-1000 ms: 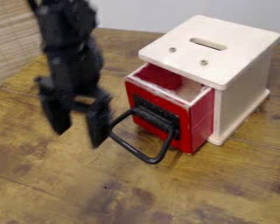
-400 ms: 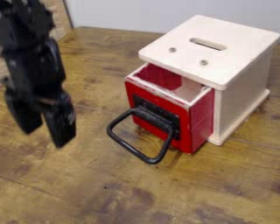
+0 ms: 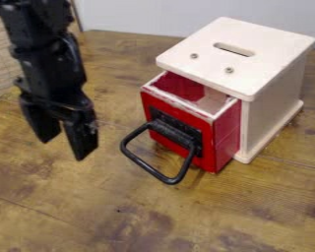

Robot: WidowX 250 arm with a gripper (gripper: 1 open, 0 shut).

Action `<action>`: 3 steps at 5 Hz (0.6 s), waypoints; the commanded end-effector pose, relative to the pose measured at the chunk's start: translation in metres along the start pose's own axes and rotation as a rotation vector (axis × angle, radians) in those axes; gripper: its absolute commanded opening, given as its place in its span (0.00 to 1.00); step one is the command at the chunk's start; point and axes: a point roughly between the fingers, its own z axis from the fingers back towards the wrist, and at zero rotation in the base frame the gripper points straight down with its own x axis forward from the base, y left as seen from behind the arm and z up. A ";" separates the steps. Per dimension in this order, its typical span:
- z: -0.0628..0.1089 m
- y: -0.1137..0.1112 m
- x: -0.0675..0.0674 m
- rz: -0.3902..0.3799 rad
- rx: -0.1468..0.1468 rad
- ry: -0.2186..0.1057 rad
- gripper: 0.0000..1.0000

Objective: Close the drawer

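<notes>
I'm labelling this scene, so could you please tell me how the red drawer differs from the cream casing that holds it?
The drawer is bright red; the casing is cream wood. The drawer carries a black plate and loop handle on its front; the casing has a slot in its top. The drawer is smaller and sticks partly out of the casing. Both are box-shaped.

Wooden table fills most of the view: worn brown planks w/ dark grain and scuffs, darker patches toward 6 o'clock. Behind it, from 12 to 2 o'clock, a plain pale grey-white wall. At 10–11 o'clock, a strip of woven bamboo-like matting, tan, horizontal slats. Light is soft and even; faint shadows on the tabletop.
</notes>
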 end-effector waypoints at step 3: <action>0.037 -0.005 0.009 0.113 0.012 0.005 1.00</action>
